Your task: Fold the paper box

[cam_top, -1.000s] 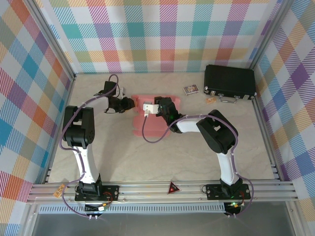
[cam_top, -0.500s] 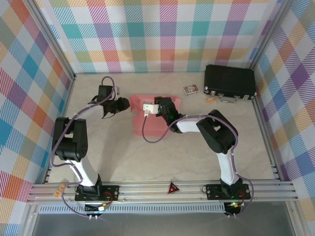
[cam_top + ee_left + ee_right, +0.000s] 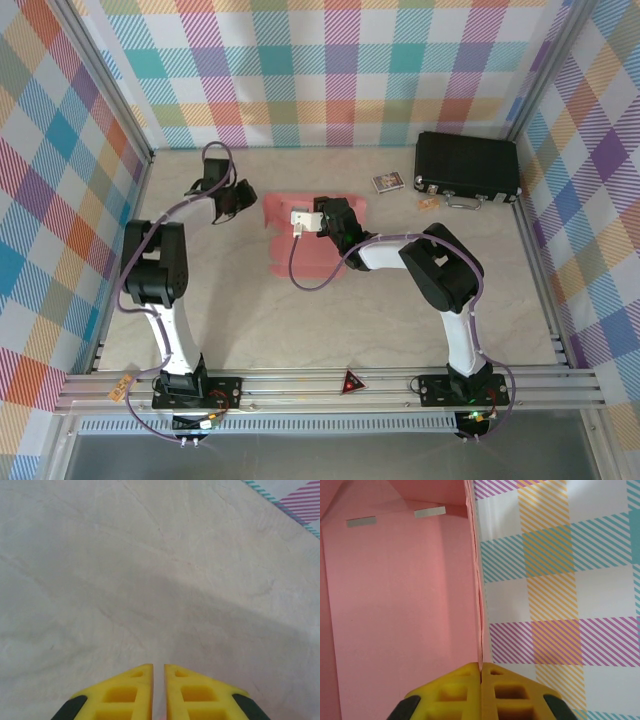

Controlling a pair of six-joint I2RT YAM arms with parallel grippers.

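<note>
**Plaid Booth, Pink Card Pinched**

Plaid walls enclose a pale table [image 3: 350, 330]. Overhead, a black case [image 3: 467, 165] sits far right and the paper box [image 3: 318, 262] lies mid-table. The right wrist view reveals the right gripper [image 3: 481, 672] clamped on the box's raised edge. The left gripper [image 3: 158, 672] hovers nearly closed and empty. A small card [image 3: 387, 181] carries unreadable print.

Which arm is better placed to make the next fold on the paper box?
Right. The right gripper is already shut on an edge of the pink paper box. The left gripper is off the card, over bare table, its fingers nearly together with nothing between them.
</note>
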